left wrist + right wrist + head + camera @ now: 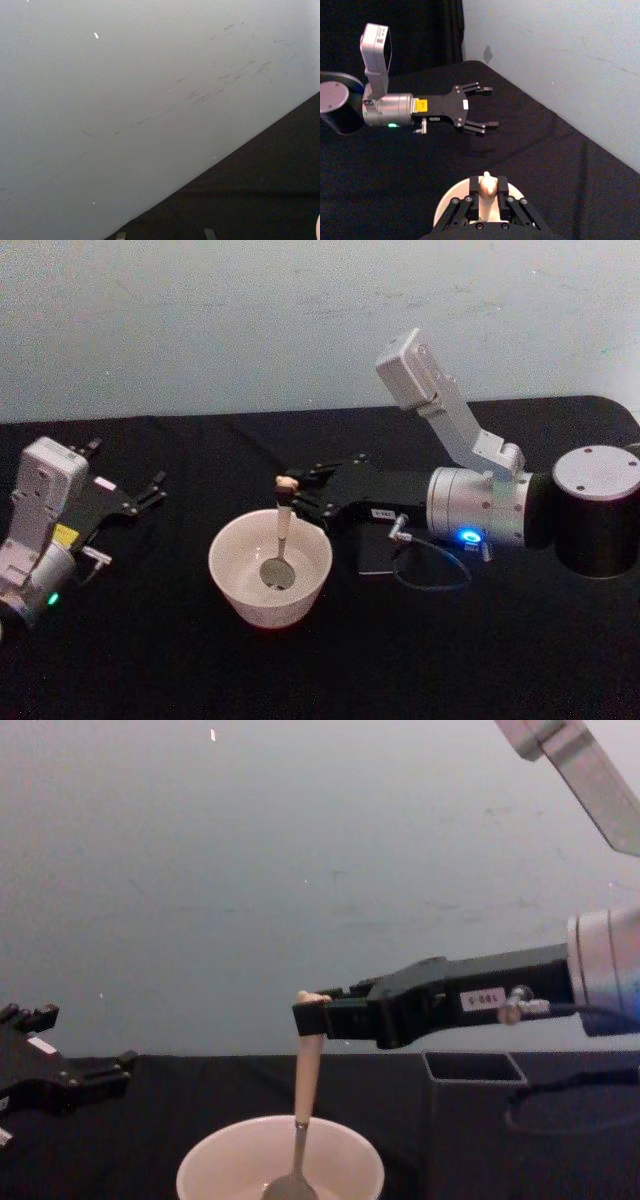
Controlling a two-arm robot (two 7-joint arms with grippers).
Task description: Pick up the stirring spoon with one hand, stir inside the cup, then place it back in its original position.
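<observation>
The spoon [281, 535] stands nearly upright in the cup [225, 540], its shiny bowl low inside near the cup's floor, its beige handle rising above the rim and leaning slightly. My right gripper [289, 496] is clenched on the top of that handle, the fingers pinching it from both sides just under the tiny bear head, which pokes out above them. From my right wrist, the bear head [487, 186] sits squarely between my two black fingers [503, 192], with the cup's pale rim [445, 207] below. My right arm reaches in level from the right, above the table [150, 660], its black cloth running back to a pale wall [200, 320]. The dark square holder [474, 1081] stands on the cloth just right of the cup, below my right forearm, apart from the spoon. My left gripper [128, 465] sits well to the left of the cup, low over the cloth, fingers released and spread wide, grasping nothing.
</observation>
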